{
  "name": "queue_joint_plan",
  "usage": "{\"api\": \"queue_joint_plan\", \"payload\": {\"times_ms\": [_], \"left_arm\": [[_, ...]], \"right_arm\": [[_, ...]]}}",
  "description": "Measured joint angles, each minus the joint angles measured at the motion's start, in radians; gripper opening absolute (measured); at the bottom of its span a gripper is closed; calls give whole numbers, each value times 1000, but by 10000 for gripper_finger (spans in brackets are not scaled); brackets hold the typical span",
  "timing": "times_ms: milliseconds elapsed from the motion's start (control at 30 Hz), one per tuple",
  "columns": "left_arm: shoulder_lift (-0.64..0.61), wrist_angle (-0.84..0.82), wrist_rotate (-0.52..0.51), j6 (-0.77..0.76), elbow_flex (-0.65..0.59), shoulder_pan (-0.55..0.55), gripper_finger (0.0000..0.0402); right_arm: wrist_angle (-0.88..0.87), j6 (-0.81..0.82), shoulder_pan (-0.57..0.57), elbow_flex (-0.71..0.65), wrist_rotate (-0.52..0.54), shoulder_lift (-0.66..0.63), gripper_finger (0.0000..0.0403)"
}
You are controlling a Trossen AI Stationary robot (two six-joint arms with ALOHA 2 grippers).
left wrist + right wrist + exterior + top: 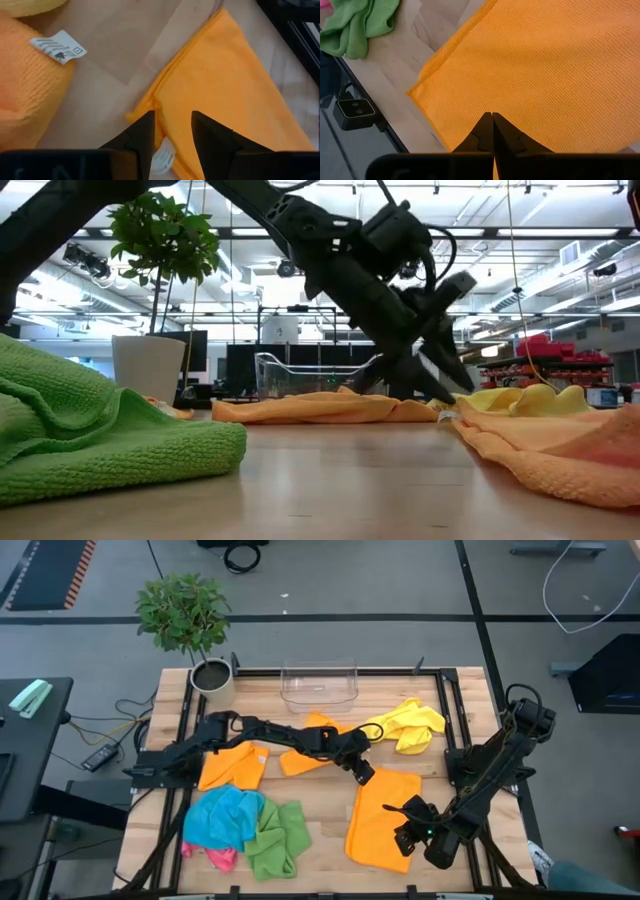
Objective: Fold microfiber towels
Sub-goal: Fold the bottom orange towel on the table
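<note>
the orange towel (383, 816) lies spread flat on the table (320, 845) at its right-front area, one corner toward the middle of the table. the left gripper (360, 772) hangs over that corner, fingers (142, 137) parted and straddling the hem, with a white care label (162, 157) just below them; nothing is gripped yet. the right gripper (407, 823) rests over the cloth's near-right part, fingers pressed together, holding nothing that can be seen. judgement: the cloth is light, limp and slightly grippy, so it will drape and drag rather than slide; the best hold is a pinch at a corner or along the stitched hem. other towels lie apart: a second orange towel (233, 765) at left, blue (225, 816), green (279, 837) and pink (218, 858) bunched at front left, yellow (407, 725) at back right. bare wood between the green heap and the spread cloth gives room for a fold. the clear bin (319, 682) and potted plant (190, 625) stand well back.
</note>
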Motion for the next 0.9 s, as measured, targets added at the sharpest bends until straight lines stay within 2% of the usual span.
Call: {"api": "queue_joint_plan", "payload": {"times_ms": [900], "left_arm": [[48,69,-10,-9,-1,-18,95]], "right_arm": [[-7,0,0,0,-22,0,2]]}}
